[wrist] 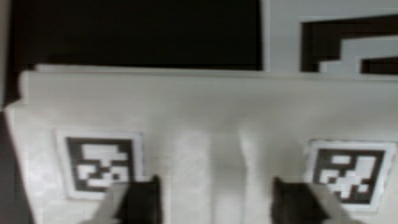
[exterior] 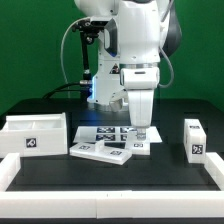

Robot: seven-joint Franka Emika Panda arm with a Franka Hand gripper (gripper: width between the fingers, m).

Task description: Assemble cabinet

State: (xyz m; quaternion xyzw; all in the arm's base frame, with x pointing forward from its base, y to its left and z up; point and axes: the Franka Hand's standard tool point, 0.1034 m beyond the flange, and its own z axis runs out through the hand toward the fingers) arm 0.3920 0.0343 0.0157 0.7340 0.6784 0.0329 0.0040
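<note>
Gripper (exterior: 140,130): jaws parted, holding nothing, low over tagged panel (wrist: 199,108). Advice: centre between tags, descend squarely, close gently.

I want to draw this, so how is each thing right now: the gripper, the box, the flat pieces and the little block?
gripper: jaws apart, holding nothing, low over the panels
box shell: unjoined, standing alone
flat panels: lying flat, unjoined
small block: upright, standing alone
</note>
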